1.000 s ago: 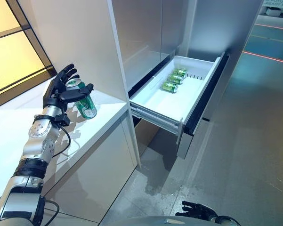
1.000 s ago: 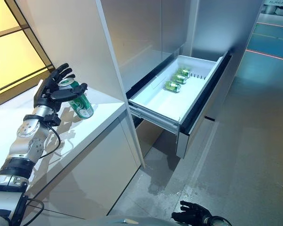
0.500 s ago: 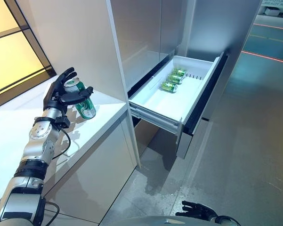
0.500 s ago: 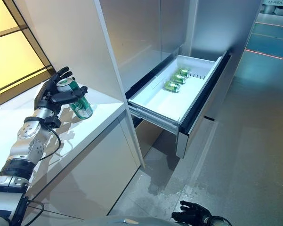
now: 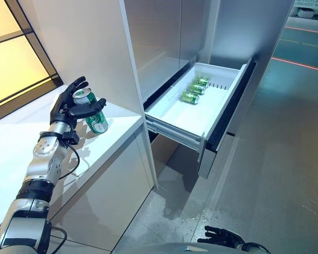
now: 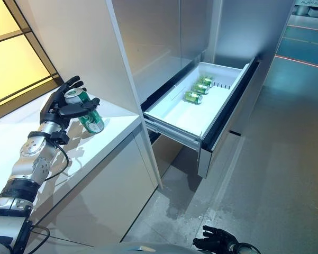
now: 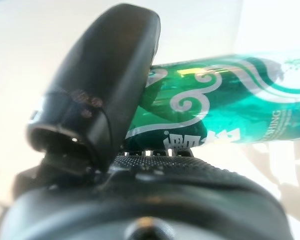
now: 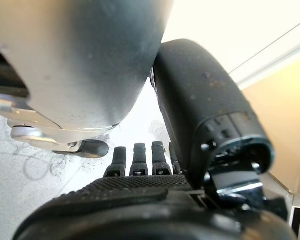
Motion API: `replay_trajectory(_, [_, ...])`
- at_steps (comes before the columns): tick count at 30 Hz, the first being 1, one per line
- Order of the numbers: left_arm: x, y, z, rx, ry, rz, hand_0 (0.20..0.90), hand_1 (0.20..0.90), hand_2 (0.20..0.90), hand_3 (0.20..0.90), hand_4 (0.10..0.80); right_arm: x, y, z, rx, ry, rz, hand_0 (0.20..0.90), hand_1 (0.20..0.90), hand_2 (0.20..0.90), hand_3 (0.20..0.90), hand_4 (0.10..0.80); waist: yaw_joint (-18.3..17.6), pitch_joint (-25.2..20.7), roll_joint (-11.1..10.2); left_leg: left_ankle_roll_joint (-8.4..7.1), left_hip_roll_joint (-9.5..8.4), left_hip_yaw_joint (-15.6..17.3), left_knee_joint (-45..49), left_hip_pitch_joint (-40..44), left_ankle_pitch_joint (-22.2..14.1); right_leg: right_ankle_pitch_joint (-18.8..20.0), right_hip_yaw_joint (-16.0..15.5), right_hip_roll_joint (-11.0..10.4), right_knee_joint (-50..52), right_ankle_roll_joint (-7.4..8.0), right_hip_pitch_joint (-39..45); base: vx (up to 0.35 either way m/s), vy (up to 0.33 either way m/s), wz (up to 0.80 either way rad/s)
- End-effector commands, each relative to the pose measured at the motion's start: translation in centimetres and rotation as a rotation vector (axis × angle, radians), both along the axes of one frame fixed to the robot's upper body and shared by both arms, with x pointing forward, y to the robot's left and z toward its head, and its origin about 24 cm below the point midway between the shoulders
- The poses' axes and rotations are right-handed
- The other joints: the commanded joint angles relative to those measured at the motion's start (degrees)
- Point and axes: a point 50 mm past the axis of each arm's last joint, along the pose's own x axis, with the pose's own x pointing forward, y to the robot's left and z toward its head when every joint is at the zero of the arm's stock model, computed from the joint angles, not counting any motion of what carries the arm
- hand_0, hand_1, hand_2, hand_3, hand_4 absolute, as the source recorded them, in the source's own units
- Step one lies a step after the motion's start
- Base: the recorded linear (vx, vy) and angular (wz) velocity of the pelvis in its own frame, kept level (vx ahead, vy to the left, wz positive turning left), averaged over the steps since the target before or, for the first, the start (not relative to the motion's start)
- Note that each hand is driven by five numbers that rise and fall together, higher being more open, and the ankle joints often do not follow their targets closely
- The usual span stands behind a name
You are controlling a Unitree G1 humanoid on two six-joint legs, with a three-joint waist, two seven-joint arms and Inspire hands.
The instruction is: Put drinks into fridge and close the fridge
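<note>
Left hand wraps a tilted green can over your white counter; right hand hangs low, fingers straight.

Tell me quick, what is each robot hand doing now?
Left hand: thumb and fingers closed round a green can above the white counter.
Right hand: low by the floor, fingers relaxed, holding nothing.

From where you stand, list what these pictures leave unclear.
- Left hand on the can: its fingers behind the can are hidden, so the grip is uncertain.
- Drawer: near corner hidden by its front wall.
- Right hand: cut by the lower edge.
</note>
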Motion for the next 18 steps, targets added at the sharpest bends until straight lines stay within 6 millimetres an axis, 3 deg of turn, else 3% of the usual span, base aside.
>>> replay_trajectory(1, [0.9,0.4,5.06,0.008,-0.224,-0.001,0.3,0.3,0.3,0.2,0.1,-2.33,-1.57,0.02,-0.028,0.087,0.06,0.9,0.9,0.9,0.9,0.8,-0.4,-1.1,0.6,1.3,-2.04,0.2,2.6,0.3,-7.5,-6.1,0.2,0.4,7.8,3.29,-3.6,0.0,0.0,0.0])
replay_trajectory(18, [0.89,0.28,5.26,0.015,-0.229,-0.014,0.3,0.3,0.3,0.2,0.1,-2.28,-1.45,-0.01,-0.026,0.088,0.061,0.9,0.9,0.9,0.9,0.8,-0.4,-1.1,0.8,1.27,-2.03,0.2,2.4,0.3,-7.5,-6.1,0.1,0.3,7.6,3.29,-3.5,0.0,0.0,0.0])
